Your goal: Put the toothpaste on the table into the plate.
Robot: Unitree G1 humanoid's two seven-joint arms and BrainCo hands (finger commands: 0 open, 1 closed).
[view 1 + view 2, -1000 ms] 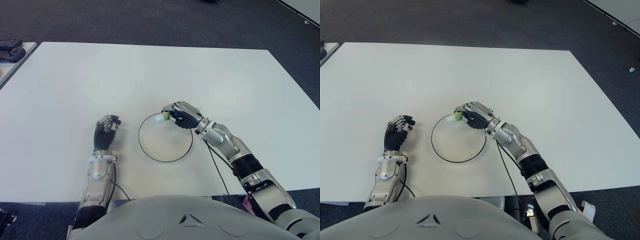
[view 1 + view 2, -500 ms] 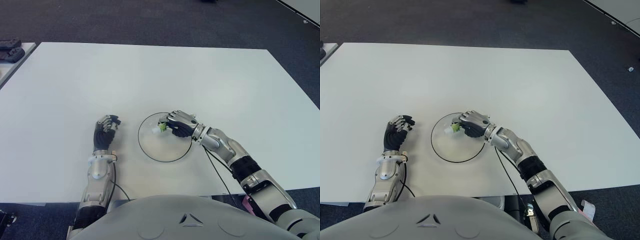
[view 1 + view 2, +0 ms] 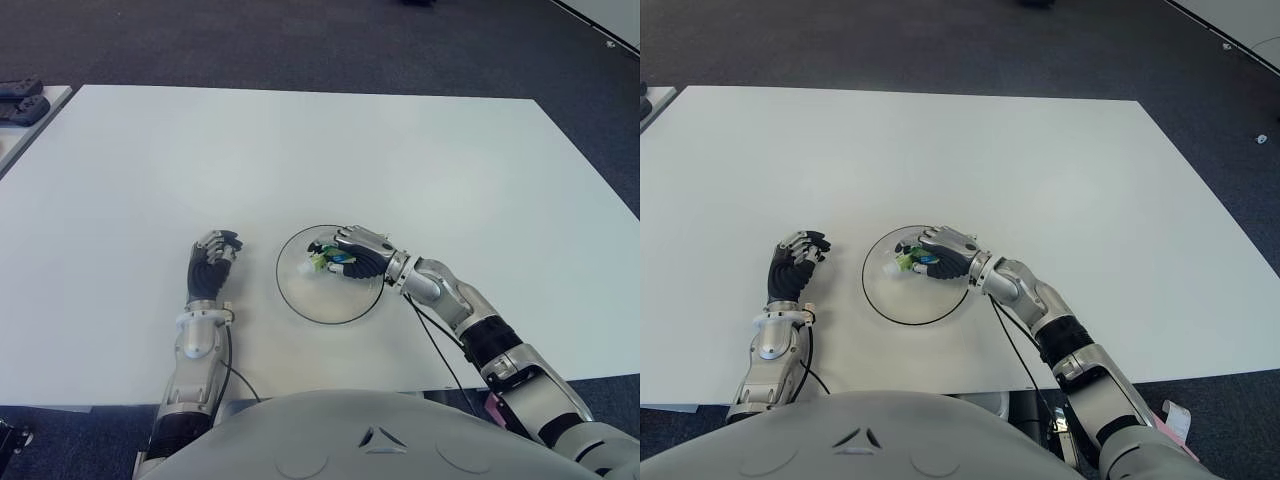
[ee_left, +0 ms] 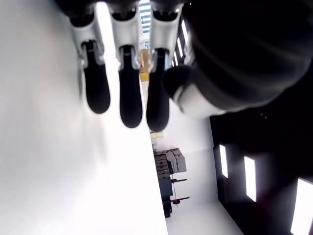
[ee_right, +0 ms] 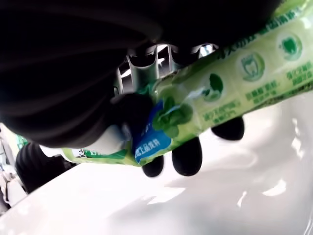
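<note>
Right hand (image 3: pixel 358 260) has sunk lower into the plate (image 3: pixel 300 300), fingers loosening (toothpaste (image 3: pixel 322 262) still held).

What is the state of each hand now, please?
Left hand: curled shut, holding nothing, left of the plate.
Right hand: over the plate, closed on the toothpaste.

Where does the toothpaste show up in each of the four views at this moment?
Left eye view: the toothpaste lies over the plate, under the right hand fingers.
Right eye view: same spot, toothpaste inside the plate's dark rim.
Left wrist view: not in it; only the left hand, white table and the room beyond.
Right wrist view: green tube crossing the picture, held against the palm.
Shared landmark: the plate's rim.
</note>
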